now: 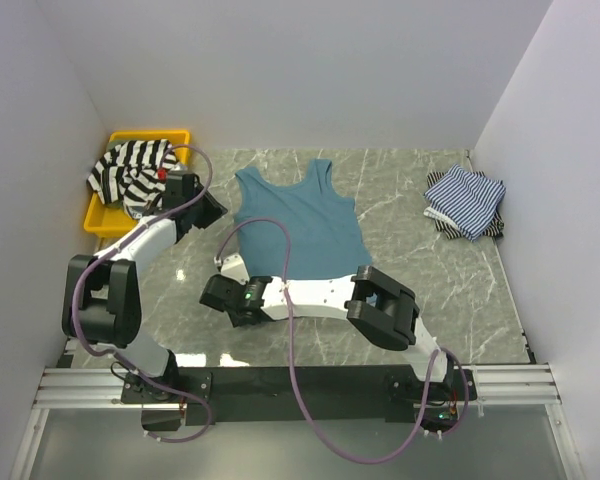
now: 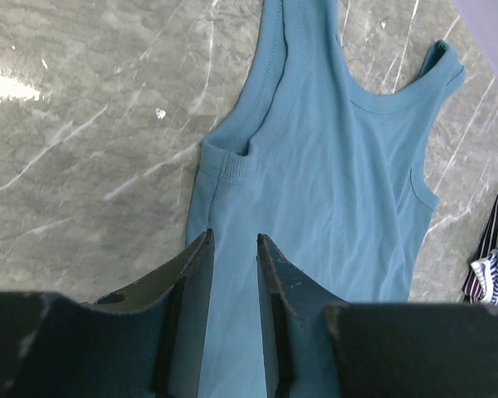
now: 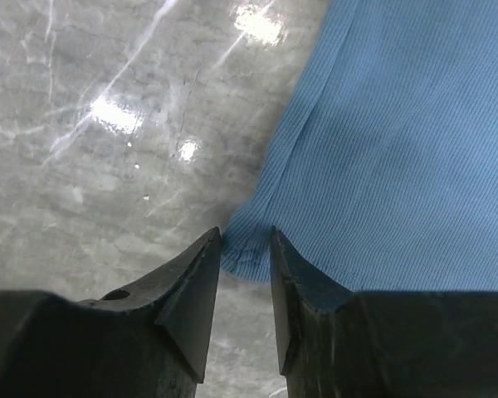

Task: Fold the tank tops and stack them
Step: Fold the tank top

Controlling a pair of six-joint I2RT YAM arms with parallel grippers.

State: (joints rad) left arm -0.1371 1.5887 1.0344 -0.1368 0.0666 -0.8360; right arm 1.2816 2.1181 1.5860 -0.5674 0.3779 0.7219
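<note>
A teal-blue tank top (image 1: 300,220) lies flat in the middle of the marble table, straps toward the back. My left gripper (image 1: 212,208) hovers at its left side below the armhole. In the left wrist view its jaws (image 2: 232,239) stand apart over the teal cloth (image 2: 332,182), pinching nothing. My right gripper (image 1: 228,292) is at the top's near left corner. In the right wrist view the gripper (image 3: 246,234) is open, with the hem corner (image 3: 242,257) lying between its tips. A black-and-white striped tank top (image 1: 130,168) is heaped in the tray.
The yellow tray (image 1: 100,215) stands at the back left against the wall. Folded thin blue-and-white striped tops (image 1: 467,198) lie at the back right near the right wall. The right arm's white forearm (image 1: 320,295) crosses over the teal top's hem.
</note>
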